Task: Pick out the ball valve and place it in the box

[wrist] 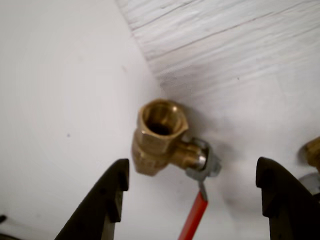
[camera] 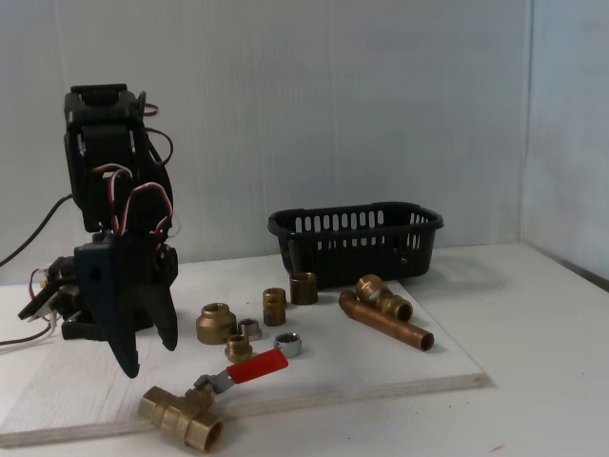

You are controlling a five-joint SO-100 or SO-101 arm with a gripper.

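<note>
The ball valve (camera: 190,411) lies at the front edge of the white board (camera: 400,367), near its front left corner, with one threaded open end facing forward and its flat red lever (camera: 255,366) angled back toward the middle of the board. In the wrist view the same valve (wrist: 159,137) sits between and just beyond the two black fingers, brass mouth up, red lever running toward the lower edge of the picture. The gripper (camera: 147,354) hangs above the board's left part, just behind the valve, its jaws spread wide and holding nothing; in the wrist view its fingers (wrist: 107,197) stand well apart on either side of the valve without touching it. The box (camera: 357,240), a black slotted basket, stands at the board's rear edge, well apart from the valve. Between them lie several small brass fittings (camera: 217,322) near the middle of the board, and a brass elbow on a copper pipe (camera: 388,322) lies just in front of the basket.
</note>
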